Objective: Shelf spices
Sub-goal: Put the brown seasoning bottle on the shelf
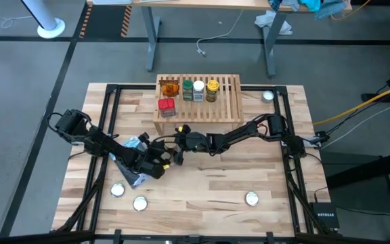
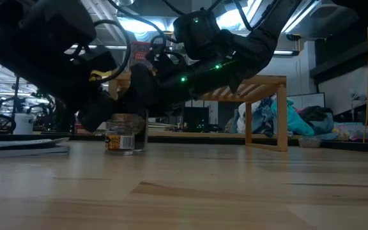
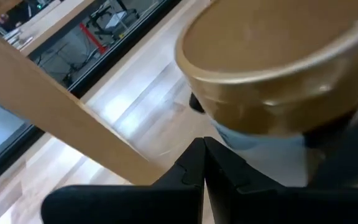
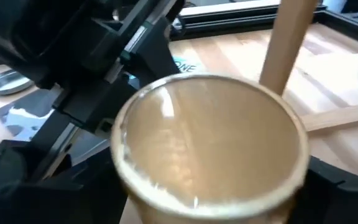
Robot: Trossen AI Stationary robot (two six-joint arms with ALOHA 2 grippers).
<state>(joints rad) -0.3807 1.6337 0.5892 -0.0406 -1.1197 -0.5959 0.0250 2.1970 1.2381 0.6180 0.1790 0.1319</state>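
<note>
Table (image 1: 202, 183): light wood planks on a black frame, standing on a dark floor.
Room: a second table stands behind; the low view shows ceiling lights and clutter beyond the table edge.
Discs: 4 flat silver discs lie on the table, 1 at the far right corner (image 1: 268, 95) and 3 along the near side.
Writing: a black box at the near right floor (image 1: 324, 217) carries the word NETGEAR; the jar labels cannot be read.
Shelf (image 1: 229, 102): slatted light-wood rack at the far centre of the table.
Spices on shelf: orange packet (image 1: 170, 88), green-lid jar (image 1: 187, 89), white-lid jar (image 1: 198, 89) and yellow-lid jar (image 1: 212, 89) in 1 row towards the back; red-lid jar nearer the front.
Tan-lid jar (image 4: 210, 146): upright on the table in front of the shelf, between both grippers.
Left gripper (image 3: 204, 163): fingers fully closed together, holding nothing, just beside the jar; arm reaches in low from the left.
Right gripper (image 1: 180, 139): fingers spread wide on either side of the jar; whether they press it cannot be told.
Pouch (image 1: 134, 146): blue-and-white, lying under the left arm.
</note>
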